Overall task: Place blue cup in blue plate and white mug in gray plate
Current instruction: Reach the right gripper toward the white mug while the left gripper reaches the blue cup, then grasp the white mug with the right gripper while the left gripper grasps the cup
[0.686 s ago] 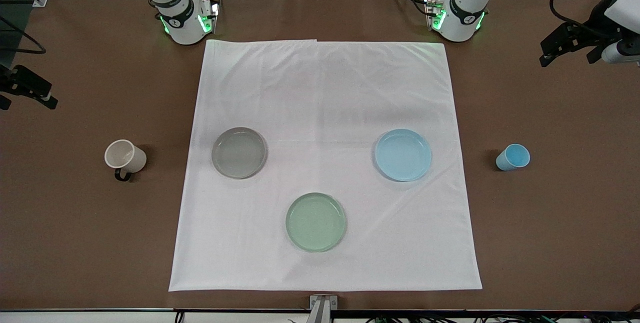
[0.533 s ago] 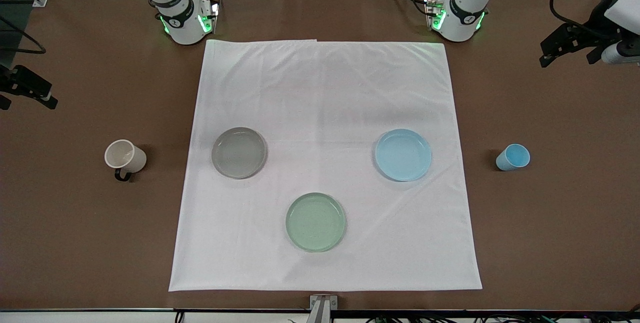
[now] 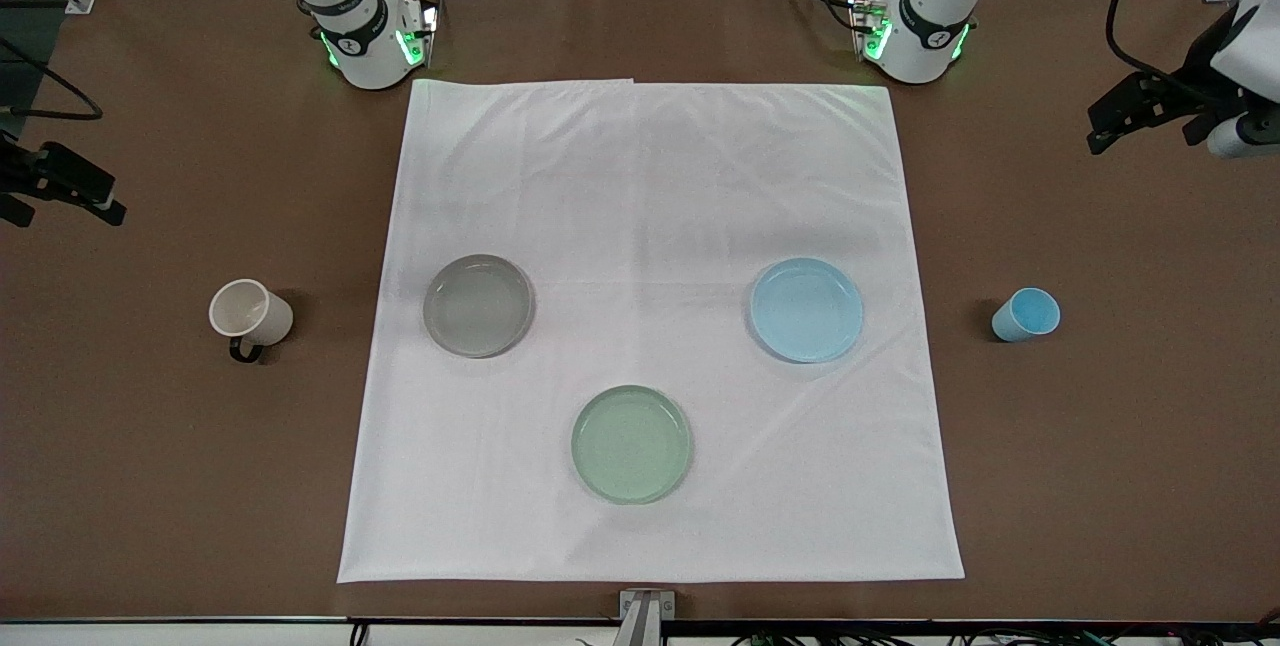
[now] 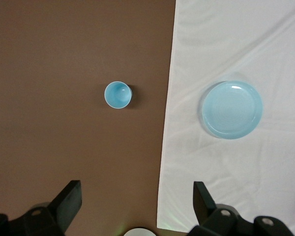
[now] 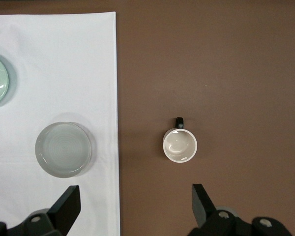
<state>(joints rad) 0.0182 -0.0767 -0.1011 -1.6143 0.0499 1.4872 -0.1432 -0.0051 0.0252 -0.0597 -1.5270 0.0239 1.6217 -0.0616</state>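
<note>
Brown table [image 3: 1100, 476], white cloth [image 3: 650, 186] centred, three plates on cloth

On the white cloth [image 3: 650, 226], the green plate [image 3: 631, 444] sits nearest the camera — gray plate [image 3: 478, 305] and blue plate [image 3: 806, 310] farther back.

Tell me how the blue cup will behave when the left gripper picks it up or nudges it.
The blue cup looks small and thin-walled, so it is probably light and would slide on the bare brown table if nudged. It tapers to a narrower base, so a push near the rim may tip it. With no handle, the left gripper, open above it, would likely pinch its wall.
</note>
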